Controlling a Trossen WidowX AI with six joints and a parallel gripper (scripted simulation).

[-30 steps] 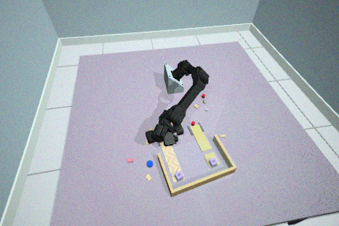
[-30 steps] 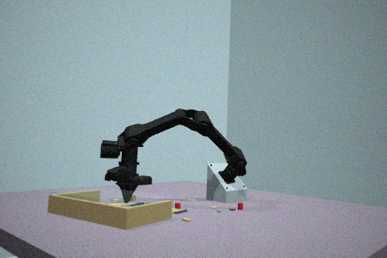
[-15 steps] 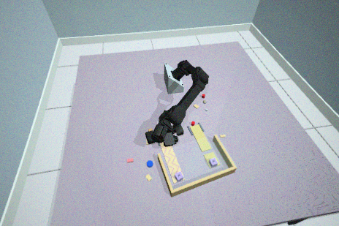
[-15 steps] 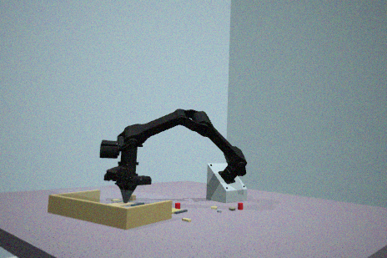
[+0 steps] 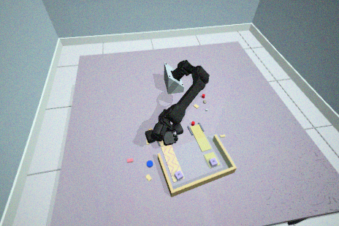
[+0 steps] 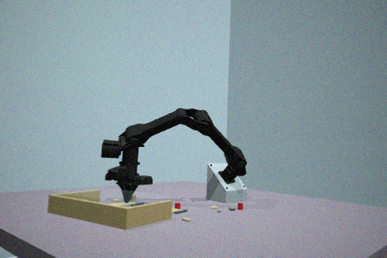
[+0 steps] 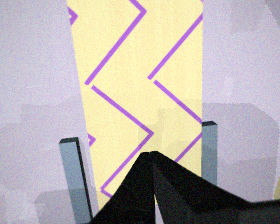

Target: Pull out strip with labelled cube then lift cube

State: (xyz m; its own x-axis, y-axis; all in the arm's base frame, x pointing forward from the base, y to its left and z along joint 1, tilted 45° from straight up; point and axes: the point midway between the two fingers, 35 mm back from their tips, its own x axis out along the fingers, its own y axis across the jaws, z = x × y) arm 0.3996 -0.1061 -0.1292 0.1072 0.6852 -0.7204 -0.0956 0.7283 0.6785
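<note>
The gripper [image 5: 174, 140] [image 6: 127, 201] [image 7: 149, 160] is pointing down with its fingertips pressed together, pinching nothing, over the near end of the zigzag strip [image 5: 171, 158] [image 7: 122, 60]. Farther out, a purple cube [image 5: 178, 175] is sitting on that strip's far end, inside the wooden frame [image 5: 204, 181] [image 6: 87, 210]; both pulling and lifting are seemingly still remaining.

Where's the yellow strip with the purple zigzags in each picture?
Top: the zigzag strip is left of centre in the lower half, running down from the pincer.
Exterior: I can't make out its zigzags; the wooden frame's wall is in front.
Wrist: it fills the middle, from the top edge down behind the pincer.
Shared landmark: the black pincer.
</note>
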